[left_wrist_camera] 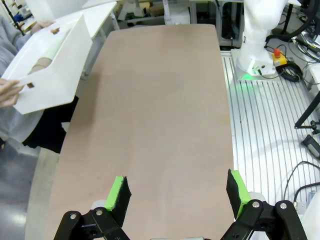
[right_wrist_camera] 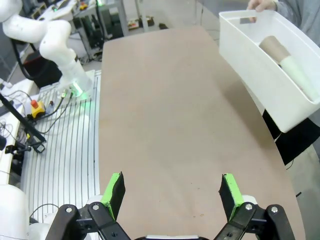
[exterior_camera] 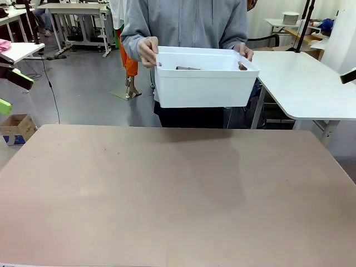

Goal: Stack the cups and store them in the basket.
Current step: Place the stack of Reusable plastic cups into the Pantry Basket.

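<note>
A person holds the white basket (exterior_camera: 200, 86) in both hands (exterior_camera: 147, 53) just above the table's far edge. Stacked cups lie on their side inside it: a tan-brown cup (right_wrist_camera: 275, 47) with a pale green cup (right_wrist_camera: 297, 75) beyond it. From the front only a dark edge of the cups (exterior_camera: 187, 68) shows over the rim. The left wrist view shows the basket (left_wrist_camera: 55, 75) tilted at the far left. My left gripper (left_wrist_camera: 177, 192) is open over the near table, nothing between its fingers; it sits at the left edge (exterior_camera: 10, 92). My right gripper (right_wrist_camera: 171, 192) is also open and holds nothing, its green tip (exterior_camera: 349, 76) at the far right.
The brown table (exterior_camera: 178, 189) spreads wide and bare between the arms. A white table (exterior_camera: 306, 83) stands behind on the right, and a cardboard box (exterior_camera: 16, 128) sits on the floor at the left. The arm bases (left_wrist_camera: 257, 40) (right_wrist_camera: 55, 40) stand beside the table's near edge.
</note>
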{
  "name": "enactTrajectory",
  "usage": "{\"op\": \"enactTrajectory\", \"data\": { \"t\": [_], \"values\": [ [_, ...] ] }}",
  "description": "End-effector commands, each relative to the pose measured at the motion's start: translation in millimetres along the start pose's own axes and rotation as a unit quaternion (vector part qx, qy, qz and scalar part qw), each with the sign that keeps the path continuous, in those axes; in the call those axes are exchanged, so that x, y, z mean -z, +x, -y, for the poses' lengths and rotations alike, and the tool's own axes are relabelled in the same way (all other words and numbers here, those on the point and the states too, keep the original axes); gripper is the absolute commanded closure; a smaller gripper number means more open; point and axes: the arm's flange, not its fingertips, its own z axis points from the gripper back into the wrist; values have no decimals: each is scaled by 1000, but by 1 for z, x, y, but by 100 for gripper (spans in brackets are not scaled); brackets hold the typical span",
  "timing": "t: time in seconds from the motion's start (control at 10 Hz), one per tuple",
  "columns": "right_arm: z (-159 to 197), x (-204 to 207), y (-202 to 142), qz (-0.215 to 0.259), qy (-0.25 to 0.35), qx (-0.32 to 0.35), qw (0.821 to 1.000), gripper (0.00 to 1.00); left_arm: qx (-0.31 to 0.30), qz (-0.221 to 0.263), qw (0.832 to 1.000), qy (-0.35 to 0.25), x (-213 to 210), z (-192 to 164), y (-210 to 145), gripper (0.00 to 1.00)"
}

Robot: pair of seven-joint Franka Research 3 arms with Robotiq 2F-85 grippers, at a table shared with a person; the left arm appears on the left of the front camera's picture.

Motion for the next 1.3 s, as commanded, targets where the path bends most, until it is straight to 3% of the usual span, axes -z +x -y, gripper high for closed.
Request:
{"op": "enactTrajectory", "data": {
  "t": [0.0,1.2],
  "values": [
    [1,-1,4,9,1,4,1000,0,1,8,1000,-2,-1,0,2,0],
    [1,-1,4,9,1,4,1000,0,1,8,1000,-2,-1,0,2,0]
  ]
}}
